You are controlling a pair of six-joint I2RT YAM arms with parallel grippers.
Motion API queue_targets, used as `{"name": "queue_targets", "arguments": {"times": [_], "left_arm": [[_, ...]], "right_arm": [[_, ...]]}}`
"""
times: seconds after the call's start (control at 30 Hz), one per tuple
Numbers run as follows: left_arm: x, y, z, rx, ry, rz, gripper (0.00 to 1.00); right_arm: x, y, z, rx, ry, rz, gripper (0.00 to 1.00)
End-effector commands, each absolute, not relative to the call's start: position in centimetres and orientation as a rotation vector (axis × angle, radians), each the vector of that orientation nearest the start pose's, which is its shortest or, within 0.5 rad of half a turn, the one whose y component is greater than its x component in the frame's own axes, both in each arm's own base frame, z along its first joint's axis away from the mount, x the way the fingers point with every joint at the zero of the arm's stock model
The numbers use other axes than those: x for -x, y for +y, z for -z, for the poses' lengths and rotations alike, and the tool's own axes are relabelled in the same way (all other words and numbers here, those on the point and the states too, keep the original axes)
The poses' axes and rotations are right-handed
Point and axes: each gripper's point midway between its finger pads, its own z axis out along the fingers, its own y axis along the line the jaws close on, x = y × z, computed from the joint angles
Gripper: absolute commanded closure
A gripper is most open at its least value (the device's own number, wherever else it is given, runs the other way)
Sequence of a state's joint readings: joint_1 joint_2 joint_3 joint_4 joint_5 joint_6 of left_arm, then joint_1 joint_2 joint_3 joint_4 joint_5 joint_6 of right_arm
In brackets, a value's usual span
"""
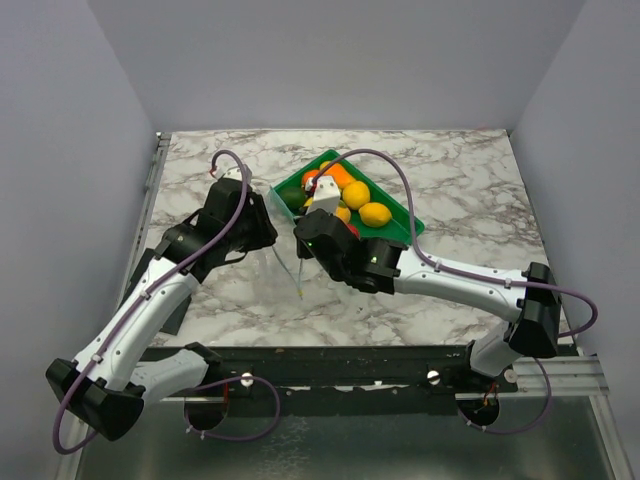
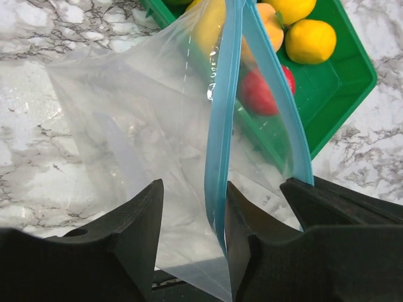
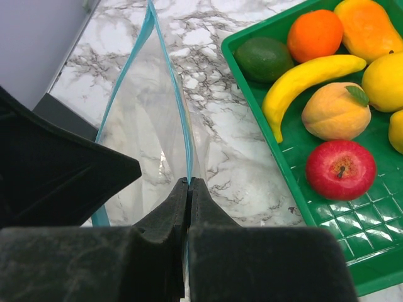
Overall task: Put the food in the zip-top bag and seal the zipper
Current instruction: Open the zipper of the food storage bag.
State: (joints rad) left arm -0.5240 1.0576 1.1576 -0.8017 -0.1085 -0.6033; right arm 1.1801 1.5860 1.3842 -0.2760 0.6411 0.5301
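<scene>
Food (image 3: 335, 111) in green tray (image 3: 327, 226); zip-top bag (image 2: 145, 138) alongside

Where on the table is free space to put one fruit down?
Free: the marble of the table between the green tray and the right edge; also the near strip between the two arms. Crowded: the middle, where the left end effector and right end effector meet at the zip-top bag, beside the tray.

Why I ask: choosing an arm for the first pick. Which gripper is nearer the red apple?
Right. The right gripper, shut on the zip-top bag's blue edge, is just off the green tray corner holding the red apple; the left gripper is farther, across the bag.
</scene>
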Motion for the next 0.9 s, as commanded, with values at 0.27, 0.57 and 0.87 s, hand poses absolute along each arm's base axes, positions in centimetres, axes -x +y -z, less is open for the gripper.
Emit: {"name": "queue_targets", "arguments": {"times": [0.27, 0.57, 0.87], "left_arm": [[-25.2, -14.0, -24.0, 0.128, 2.331, 0.375, 0.70], [-24.5, -12.9, -24.6, 0.093, 2.336, 0.314, 0.97], [-25.1, -10.8, -27.4, 0.033, 2.295, 0.165, 1.00]], "right_arm": [[-25.6, 40.6, -27.2, 0.226, 1.897, -0.464, 0.99], [-26.0, 40.0, -26.9, 0.208, 1.890, -0.403, 0.99], [-26.5, 40.0, -26.5, 0.250, 1.884, -0.346, 0.99]]}}
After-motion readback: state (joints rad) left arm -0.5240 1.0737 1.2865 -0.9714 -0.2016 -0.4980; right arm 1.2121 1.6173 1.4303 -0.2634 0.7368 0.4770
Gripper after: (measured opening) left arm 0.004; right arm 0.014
